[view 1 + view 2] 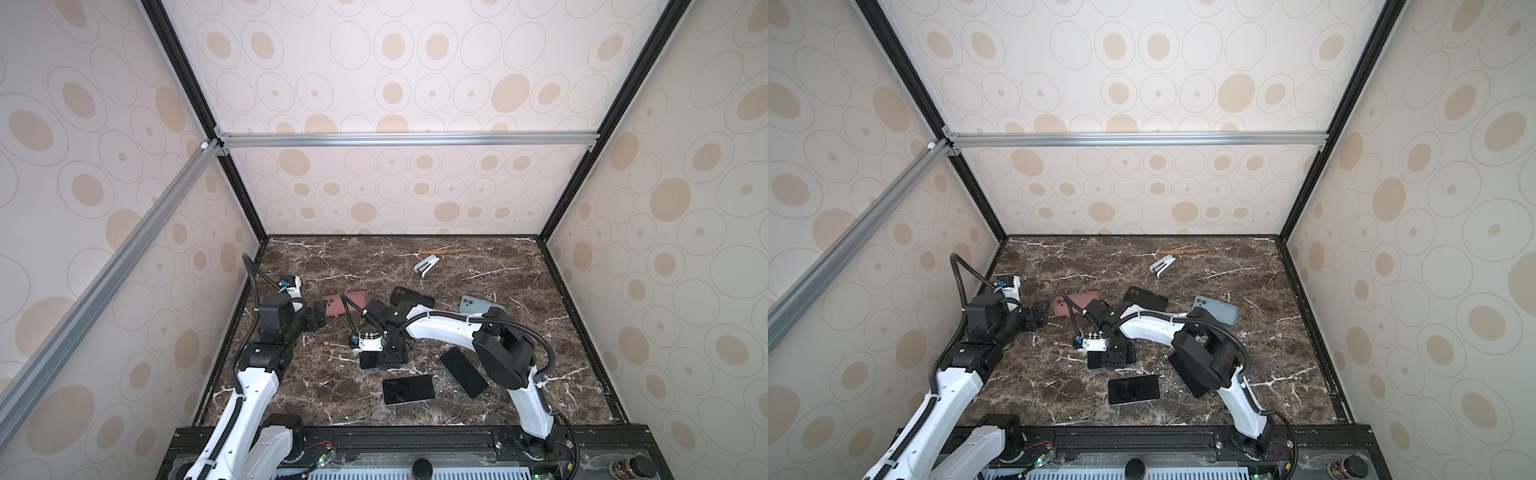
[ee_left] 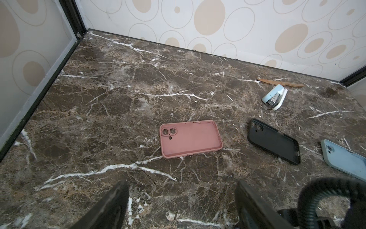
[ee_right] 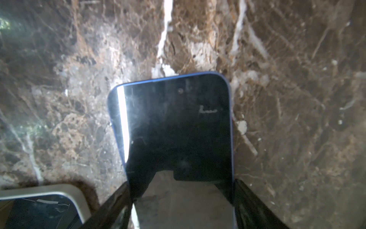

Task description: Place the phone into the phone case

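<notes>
A dark phone (image 3: 178,123) with a blue rim lies screen-up on the marble table, mid-table. My right gripper (image 3: 182,198) points down onto it, its fingers (image 3: 118,204) pressed against both long edges; in both top views the gripper (image 1: 386,359) (image 1: 1111,359) covers most of the phone (image 1: 368,360). The empty pink phone case (image 1: 345,303) (image 2: 190,138) lies open side up, farther back and left. My left gripper (image 1: 322,314) (image 2: 182,198) hovers just left of the case, open and empty.
Two more phones (image 1: 408,389) (image 1: 463,372) lie near the front; the first one's pale rim (image 3: 39,208) shows beside my right gripper. A black case (image 1: 411,297) and a light blue case (image 1: 482,305) lie behind my right arm. A stapler (image 1: 427,266) and a wooden knife (image 1: 444,251) sit near the back wall.
</notes>
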You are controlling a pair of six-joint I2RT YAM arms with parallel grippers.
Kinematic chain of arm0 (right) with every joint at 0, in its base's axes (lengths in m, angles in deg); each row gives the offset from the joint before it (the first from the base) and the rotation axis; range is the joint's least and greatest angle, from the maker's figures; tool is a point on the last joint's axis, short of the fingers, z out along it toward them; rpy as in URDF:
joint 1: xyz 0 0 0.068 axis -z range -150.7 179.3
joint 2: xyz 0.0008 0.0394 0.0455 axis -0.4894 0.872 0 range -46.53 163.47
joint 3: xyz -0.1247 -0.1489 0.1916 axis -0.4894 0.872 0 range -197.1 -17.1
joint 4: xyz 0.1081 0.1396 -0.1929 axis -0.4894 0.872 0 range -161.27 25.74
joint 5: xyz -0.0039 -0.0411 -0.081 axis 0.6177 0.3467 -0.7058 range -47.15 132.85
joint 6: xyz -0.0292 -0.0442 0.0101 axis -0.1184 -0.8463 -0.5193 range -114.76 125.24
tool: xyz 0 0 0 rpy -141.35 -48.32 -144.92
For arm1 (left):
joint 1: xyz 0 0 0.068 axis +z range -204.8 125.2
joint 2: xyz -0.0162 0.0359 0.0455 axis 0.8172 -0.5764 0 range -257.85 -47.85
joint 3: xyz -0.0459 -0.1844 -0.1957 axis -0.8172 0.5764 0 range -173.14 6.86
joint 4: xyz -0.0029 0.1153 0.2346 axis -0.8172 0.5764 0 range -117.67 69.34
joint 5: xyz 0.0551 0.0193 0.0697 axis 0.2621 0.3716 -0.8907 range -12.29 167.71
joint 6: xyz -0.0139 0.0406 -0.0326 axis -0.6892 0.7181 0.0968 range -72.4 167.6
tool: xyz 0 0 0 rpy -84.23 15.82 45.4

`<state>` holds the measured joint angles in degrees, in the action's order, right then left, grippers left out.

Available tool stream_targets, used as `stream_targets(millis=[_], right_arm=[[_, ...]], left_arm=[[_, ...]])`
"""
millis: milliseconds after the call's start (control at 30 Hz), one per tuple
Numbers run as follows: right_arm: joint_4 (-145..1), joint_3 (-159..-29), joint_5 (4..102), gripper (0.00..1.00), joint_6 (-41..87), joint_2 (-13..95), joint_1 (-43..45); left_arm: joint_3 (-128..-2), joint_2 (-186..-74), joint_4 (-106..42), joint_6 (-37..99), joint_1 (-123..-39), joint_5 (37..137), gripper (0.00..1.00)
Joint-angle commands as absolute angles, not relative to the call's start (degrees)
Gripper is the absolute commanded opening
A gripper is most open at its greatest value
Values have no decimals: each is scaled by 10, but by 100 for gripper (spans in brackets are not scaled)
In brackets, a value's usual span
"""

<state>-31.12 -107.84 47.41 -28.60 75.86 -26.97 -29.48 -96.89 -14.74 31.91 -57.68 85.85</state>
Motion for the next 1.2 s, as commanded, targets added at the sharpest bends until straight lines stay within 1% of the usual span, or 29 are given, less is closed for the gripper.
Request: stream_targets(millis=[0, 233, 400, 533, 633, 767, 800, 833, 1000, 1167], right_arm=[[-295, -1081, 430, 70, -299, 802, -268], [-308, -1090, 454, 57, -269, 803, -264], [-351, -1063, 472, 54, -234, 774, -252], [-425, -1009, 500, 51, -204, 723, -241], [-476, -972, 507, 50, -185, 690, -237], [-529, -932, 507, 50, -169, 659, -236], [-539, -925, 507, 50, -165, 654, -236], [-547, -918, 506, 50, -162, 651, -236], [-591, -884, 507, 49, -151, 629, -236], [-624, -864, 506, 49, -141, 614, -236]], left_arm=[[-295, -957, -148, 315, -572, 851, 84], [-295, -958, -147, 314, -572, 853, 84], [-290, -962, -151, 308, -572, 861, 84], [-288, -983, -153, 304, -572, 901, 84], [-285, -1003, -161, 296, -572, 949, 83], [-279, -1049, -184, 284, -574, 1043, 83], [-278, -1064, -187, 282, -574, 1080, 82], [-280, -1082, -186, 280, -575, 1093, 82], [-284, -1149, -188, 267, -587, 1121, 79], [-284, -1183, -194, 261, -603, 1150, 76]])
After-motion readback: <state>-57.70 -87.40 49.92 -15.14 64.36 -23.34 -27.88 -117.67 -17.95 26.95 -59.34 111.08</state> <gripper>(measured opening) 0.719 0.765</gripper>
